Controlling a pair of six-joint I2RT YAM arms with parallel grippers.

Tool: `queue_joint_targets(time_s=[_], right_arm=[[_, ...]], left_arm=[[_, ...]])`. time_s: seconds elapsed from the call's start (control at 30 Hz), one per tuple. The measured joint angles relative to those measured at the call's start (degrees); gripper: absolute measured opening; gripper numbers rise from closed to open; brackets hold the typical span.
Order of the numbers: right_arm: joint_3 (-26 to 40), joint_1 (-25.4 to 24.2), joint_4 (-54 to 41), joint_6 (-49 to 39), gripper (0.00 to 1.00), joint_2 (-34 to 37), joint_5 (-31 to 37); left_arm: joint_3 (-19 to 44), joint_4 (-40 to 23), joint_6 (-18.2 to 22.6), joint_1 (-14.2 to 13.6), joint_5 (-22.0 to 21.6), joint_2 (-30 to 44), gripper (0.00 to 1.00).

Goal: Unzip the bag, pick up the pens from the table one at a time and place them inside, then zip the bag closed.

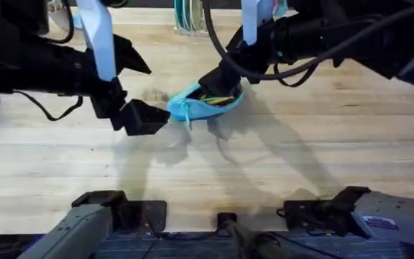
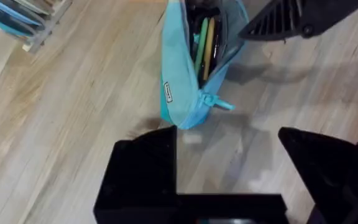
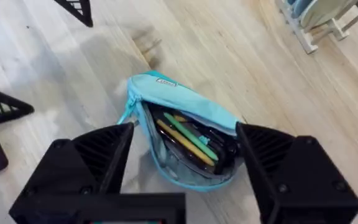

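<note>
Overhead: bag (image 1: pixel 205 103) between both pincers

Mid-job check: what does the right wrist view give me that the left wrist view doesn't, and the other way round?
Right wrist alone: the right gripper open astride the unzipped bag.

Left wrist alone: the open left gripper over bare table just short of the bag's near end.

Both: the light blue bag lying open on the wooden table with pens inside, and a rack at the table's edge.
</note>
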Motion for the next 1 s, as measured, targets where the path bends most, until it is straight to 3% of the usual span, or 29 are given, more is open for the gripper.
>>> queue_joint_targets(time_s=[0.13,0.37,0.57,0.73,1.0], right_arm=[[0.0,0.0,0.0,0.1,0.996,0.0,0.5],[0.0,0.0,0.0,0.1,0.997,0.0,0.8],[0.0,0.0,0.0,0.8,0.996,0.0,1.0],[0.0,0.0,0.0,4.8,0.997,0.0,1.0],[0.0,0.0,-0.1,14.1,0.997,-1.0,1.0]], left_arm=[[0.0,-2.0,5.8,3.9,2.2,0.5,0.993],[0.0,-8.5,19.8,10.5,6.1,0.5,0.993],[-1.4,-10.6,30.1,15.8,9.6,0.5,0.993],[-5.6,-9.3,35.5,18.8,11.5,0.6,0.993],[-11.1,-2.8,38.4,19.0,16.3,5.7,0.993]])
